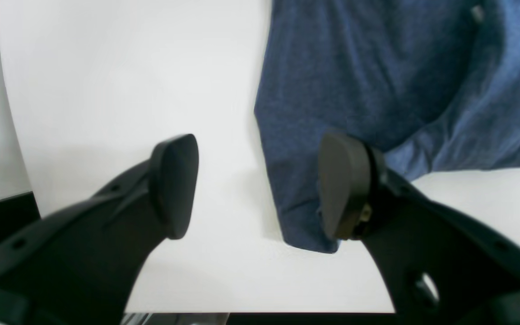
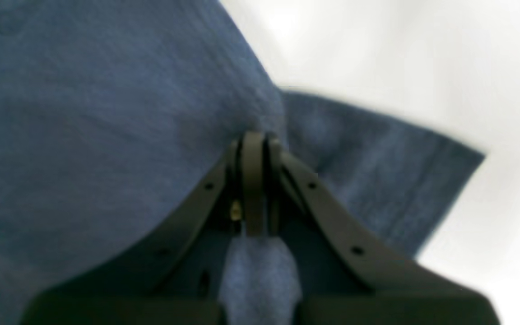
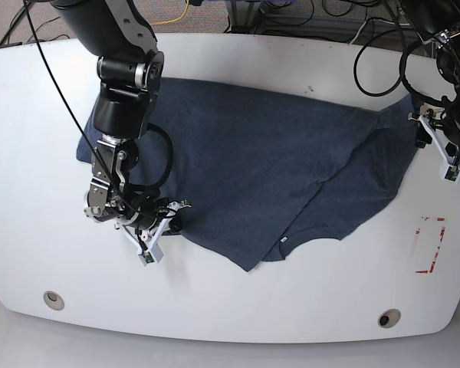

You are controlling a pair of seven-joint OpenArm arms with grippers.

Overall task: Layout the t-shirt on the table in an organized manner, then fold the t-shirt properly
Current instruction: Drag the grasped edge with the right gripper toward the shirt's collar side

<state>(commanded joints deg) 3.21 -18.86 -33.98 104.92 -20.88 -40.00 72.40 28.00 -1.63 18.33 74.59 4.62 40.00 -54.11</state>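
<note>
Below my cameras, one t-shirt [image 3: 253, 161] sprawls rumpled across the white worktop [image 3: 31, 138]. My right gripper [image 2: 254, 180] is clamped on a pinch of its fabric at the right edge, while my left gripper [image 1: 255, 185] hangs spread wide over the shirt's far-side sleeve edge, holding nothing.

No lettering is legible, perhaps owing to blur.
</note>
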